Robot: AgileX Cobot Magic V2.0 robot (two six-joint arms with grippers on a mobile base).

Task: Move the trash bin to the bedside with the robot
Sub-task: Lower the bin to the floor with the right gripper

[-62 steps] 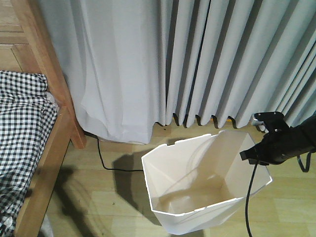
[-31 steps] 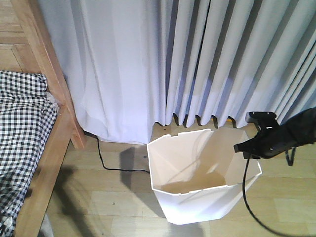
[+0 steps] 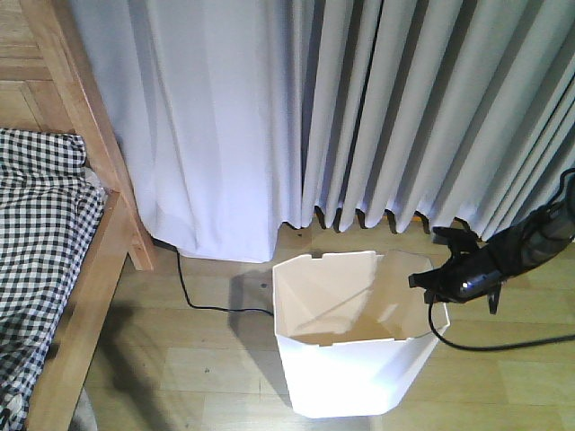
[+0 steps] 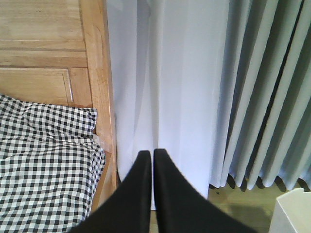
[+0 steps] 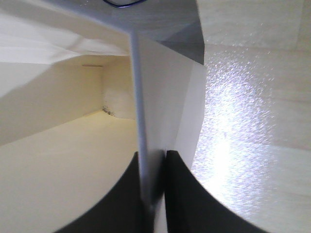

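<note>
- While pinching the trash bin [image 3: 346, 382] rim at lower right, the right gripper [image 5: 153, 162] is clamping seemingly thin, light, bendy plastic.
- Left gripper [image 4: 152, 156] is hanging, fingers together, empty.

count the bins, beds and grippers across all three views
bin: 1
bed: 1
grippers: 2 (left gripper, right gripper)
total: 4
</note>
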